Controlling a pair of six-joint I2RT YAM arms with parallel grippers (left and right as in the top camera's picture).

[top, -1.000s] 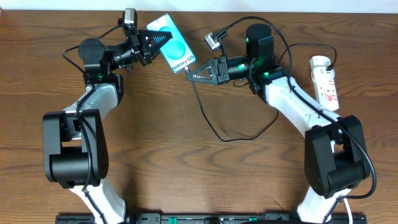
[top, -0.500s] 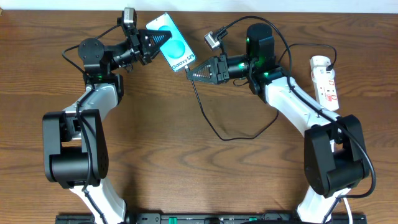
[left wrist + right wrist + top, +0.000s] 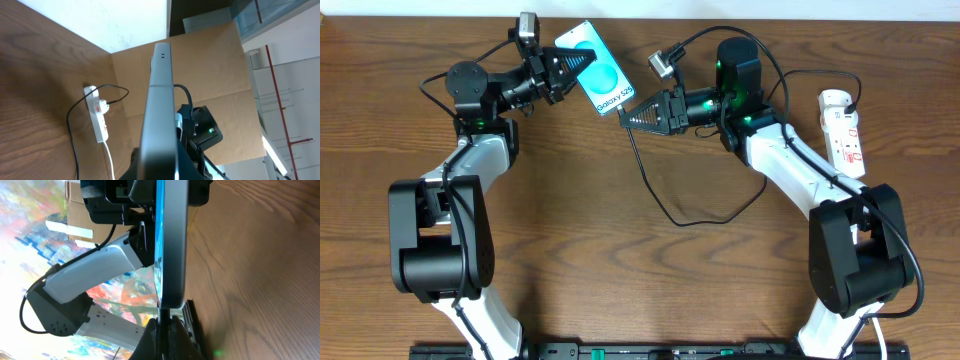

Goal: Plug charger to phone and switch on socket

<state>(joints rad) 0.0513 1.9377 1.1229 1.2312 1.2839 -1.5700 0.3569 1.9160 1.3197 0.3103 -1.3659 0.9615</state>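
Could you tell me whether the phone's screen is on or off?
On: the phone, held by the left gripper, shows a bright teal screen reading Galaxy S25.

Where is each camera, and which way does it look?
Overhead: above the table, looking straight down; both arms show, left gripper holding the phone, right gripper the charger.
Left wrist: on the left arm, looking along the phone's edge toward the socket and the right arm; own fingers at bottom.
Right wrist: on the right arm, looking along the phone toward the left arm; own fingers at bottom.
Shared: all see the phone.
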